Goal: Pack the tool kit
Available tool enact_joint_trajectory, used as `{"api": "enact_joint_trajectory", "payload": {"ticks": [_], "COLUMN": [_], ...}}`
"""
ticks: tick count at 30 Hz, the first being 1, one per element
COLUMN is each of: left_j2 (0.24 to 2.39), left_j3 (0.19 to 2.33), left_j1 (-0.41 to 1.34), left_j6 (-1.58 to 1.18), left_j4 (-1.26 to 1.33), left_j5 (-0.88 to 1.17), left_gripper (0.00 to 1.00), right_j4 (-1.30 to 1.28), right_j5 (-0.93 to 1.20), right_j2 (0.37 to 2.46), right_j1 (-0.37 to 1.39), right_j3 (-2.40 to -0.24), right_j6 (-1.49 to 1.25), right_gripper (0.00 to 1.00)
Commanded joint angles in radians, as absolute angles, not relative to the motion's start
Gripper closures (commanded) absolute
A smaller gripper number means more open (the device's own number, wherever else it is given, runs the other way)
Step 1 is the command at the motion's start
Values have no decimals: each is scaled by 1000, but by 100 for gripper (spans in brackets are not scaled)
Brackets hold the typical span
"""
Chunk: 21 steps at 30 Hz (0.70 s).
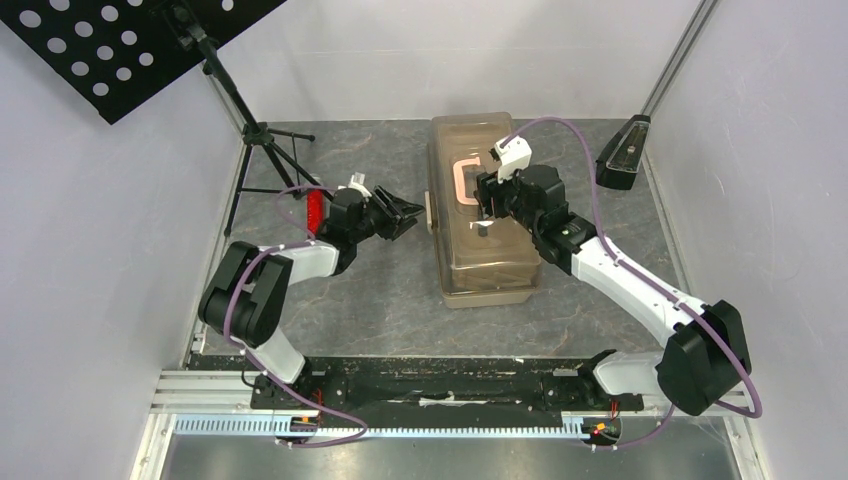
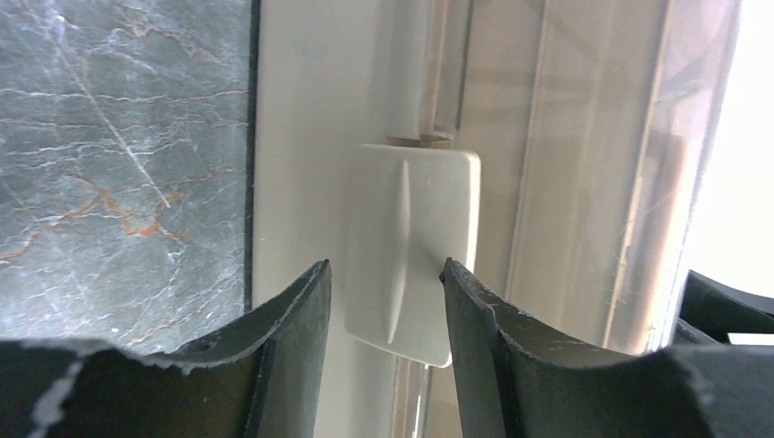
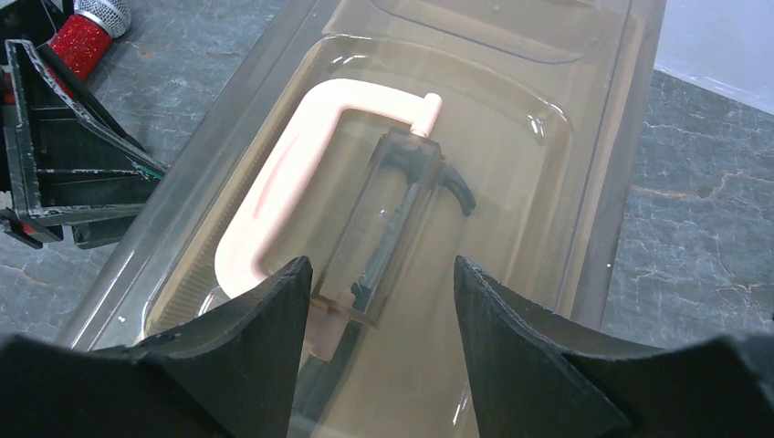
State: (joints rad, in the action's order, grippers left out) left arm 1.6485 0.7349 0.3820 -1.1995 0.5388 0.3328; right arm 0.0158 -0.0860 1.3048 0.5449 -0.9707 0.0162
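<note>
Left hand (image 2: 383, 274), parted, lines up on the cream plastic latch (image 2: 411, 237) on the left side of the closed translucent tan-brown plastic toolbox (image 1: 490, 265) on the desk (image 1: 380, 290); right hand (image 3: 383, 274) hovers parted over its pale pink handle (image 3: 274, 173).

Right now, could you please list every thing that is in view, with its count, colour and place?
toolbox: one, tan-brown, lid shut, middle of the table
handle: one, pale pink, flat on the lid
latch: one, white, box side facing the left arm
music stand: one, black, far left corner
sparkly bar: one, red with silver end, beside the left arm
metronome: one, black, far right
table: one, grey marble
left tool: one, black, open, facing the latch
right tool: one, black, open, over the handle
</note>
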Motion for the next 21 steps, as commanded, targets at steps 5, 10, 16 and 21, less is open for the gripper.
{"api": "enact_joint_trajectory", "payload": {"ticks": [5,10,16,21], "left_j2": [1685,1730,1831,1917], "left_j3": [669,628,602,607], "left_j1": [403,402,403,402], "left_j6": [-1338,-1380,-1461,-1539], "left_j4": [880,1006,1183,1327], "left_j5": [362,349,347,359], "left_gripper": [40,30,22,21], "right_j4": [-135,-124,-118,-117], "right_j5": [-53,-41,-26,-21], "right_j2": [1321,1318,1317,1317], "right_j1": [546,546,547,548], "right_j3": [-895,-884,-876,-874], "right_j6": [25,22,21,22], "right_gripper": [39,39,39,39]}}
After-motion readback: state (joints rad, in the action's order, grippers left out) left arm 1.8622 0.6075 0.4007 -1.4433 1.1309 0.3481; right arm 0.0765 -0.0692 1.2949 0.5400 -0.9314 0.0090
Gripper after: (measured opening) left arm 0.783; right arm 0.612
